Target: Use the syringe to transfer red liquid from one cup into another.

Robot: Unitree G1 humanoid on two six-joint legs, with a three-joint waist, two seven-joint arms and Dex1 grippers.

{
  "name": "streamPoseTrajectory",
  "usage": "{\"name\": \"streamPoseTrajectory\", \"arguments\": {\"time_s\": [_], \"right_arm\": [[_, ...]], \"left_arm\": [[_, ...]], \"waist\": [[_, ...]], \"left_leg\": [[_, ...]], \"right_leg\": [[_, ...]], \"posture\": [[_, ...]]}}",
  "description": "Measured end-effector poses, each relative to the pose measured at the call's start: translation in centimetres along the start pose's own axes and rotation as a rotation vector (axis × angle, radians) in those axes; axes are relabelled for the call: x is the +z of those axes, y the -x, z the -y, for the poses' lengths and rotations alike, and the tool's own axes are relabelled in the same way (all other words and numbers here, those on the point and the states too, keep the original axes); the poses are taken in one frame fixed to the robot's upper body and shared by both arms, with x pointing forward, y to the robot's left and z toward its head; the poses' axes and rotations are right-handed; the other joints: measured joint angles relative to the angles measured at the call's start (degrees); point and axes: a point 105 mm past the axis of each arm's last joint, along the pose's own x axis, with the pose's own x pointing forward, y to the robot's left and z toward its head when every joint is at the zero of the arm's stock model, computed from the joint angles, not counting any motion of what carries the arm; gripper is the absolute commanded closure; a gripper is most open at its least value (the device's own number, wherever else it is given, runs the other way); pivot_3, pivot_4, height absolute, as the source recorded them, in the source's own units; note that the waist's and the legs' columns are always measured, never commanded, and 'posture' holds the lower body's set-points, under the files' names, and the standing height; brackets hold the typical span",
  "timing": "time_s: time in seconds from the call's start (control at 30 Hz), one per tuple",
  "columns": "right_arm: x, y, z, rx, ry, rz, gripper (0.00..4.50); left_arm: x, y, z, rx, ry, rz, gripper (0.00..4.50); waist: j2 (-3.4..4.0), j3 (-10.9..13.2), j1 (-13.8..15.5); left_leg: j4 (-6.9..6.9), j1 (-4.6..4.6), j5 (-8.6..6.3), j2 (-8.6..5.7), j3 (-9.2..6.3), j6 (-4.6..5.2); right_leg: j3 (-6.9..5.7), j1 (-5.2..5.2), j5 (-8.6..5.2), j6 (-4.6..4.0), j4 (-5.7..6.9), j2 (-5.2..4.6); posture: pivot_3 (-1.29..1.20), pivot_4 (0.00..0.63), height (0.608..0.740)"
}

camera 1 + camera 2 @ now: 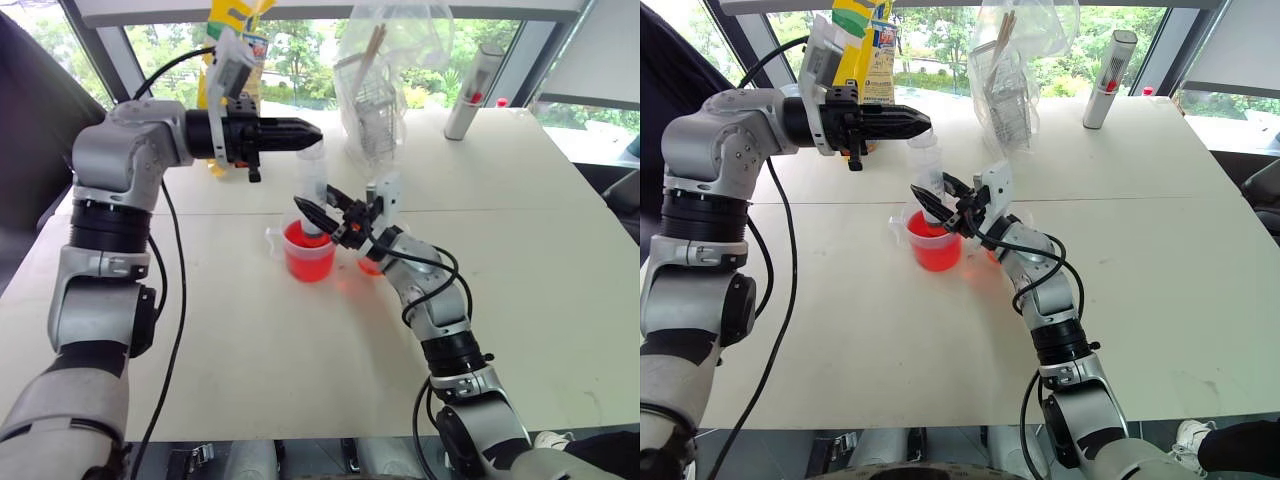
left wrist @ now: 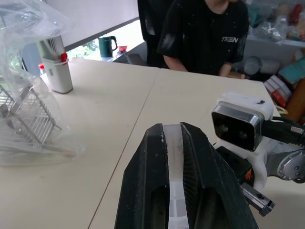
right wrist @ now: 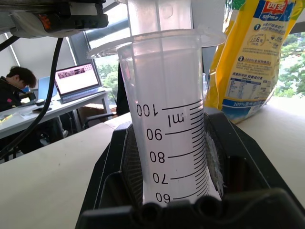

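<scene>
Right wrist view: barrel of the syringe [image 3: 167, 119] clamped upright between the two black fingers of the right gripper [image 3: 167, 191], graduation marks facing the lens, flange above the pads. Left wrist view: left gripper [image 2: 174, 157] pinched shut on the thin white plunger [image 2: 175, 143], pointing level across the table. From the head views, left gripper [image 1: 295, 133] above, right gripper [image 1: 325, 212] below, syringe [image 1: 313, 190] standing between them with its tip down in the handled beaker [image 1: 308, 252], part full of red liquid [image 1: 308, 262]. Smaller cup [image 1: 368, 266] just beside the beaker, mostly hidden behind the right wrist, a red glow at its foot.

Probably light and stiff, that barrel, but smooth clear plastic and likely slick if wet; best held mid-barrel under the flange, as now, with the plunger taken at its top end. Too hard a squeeze could bind the plunger; any tilt could tip the light beaker by its rim. Drips likely from the tip once lifted clear.

Outward: bare white table [image 1: 520, 260] open toward the right and the near edge. Tighter behind: yellow bag [image 1: 862, 55], a plastic bag holding a wire rack [image 1: 380, 90], and a grey bottle [image 1: 472, 92] further off near the window. Short sideways hop to the small cup, room enough above.
</scene>
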Motion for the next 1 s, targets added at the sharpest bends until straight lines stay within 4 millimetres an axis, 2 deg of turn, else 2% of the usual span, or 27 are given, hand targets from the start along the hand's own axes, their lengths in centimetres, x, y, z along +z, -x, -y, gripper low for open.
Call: {"name": "streamPoseTrajectory", "arguments": {"time_s": [0.73, 0.83, 1.0], "right_arm": [[0.4, 0.0, 0.1, 0.007, 0.009, -0.016, 3.10], [0.8, -0.1, 0.0, 0.019, 0.017, -0.015, 3.10], [0.5, -0.4, -0.7, 0.053, 0.009, -0.036, 3.10]], "left_arm": [[0.4, 0.0, 0.1, -0.001, -0.022, 0.011, 4.46], [1.0, 0.3, 0.0, 0.017, -0.038, 0.036, 3.24], [1.7, 0.7, 0.0, 0.040, -0.062, 0.059, 0.79]], "waist": [[0.00, 0.00, 0.03], [0.00, 0.00, -0.03], [0.00, 0.00, 0.06]], "left_leg": [[0.00, 0.00, 0.00, 0.00, -0.01, 0.00], [0.00, 0.00, 0.00, 0.01, -0.01, 0.00], [0.01, 0.00, 0.00, 0.00, -0.01, 0.00]], "right_leg": [[0.00, 0.00, 0.00, 0.00, 0.00, 0.00], [0.00, -0.01, 0.00, 0.00, 0.00, 0.00], [0.00, 0.00, 0.00, 0.00, 0.00, 0.00]], "posture": [[0.00, 0.150, 0.739], [0.00, 0.150, 0.739], [0.00, 0.150, 0.739]]}}
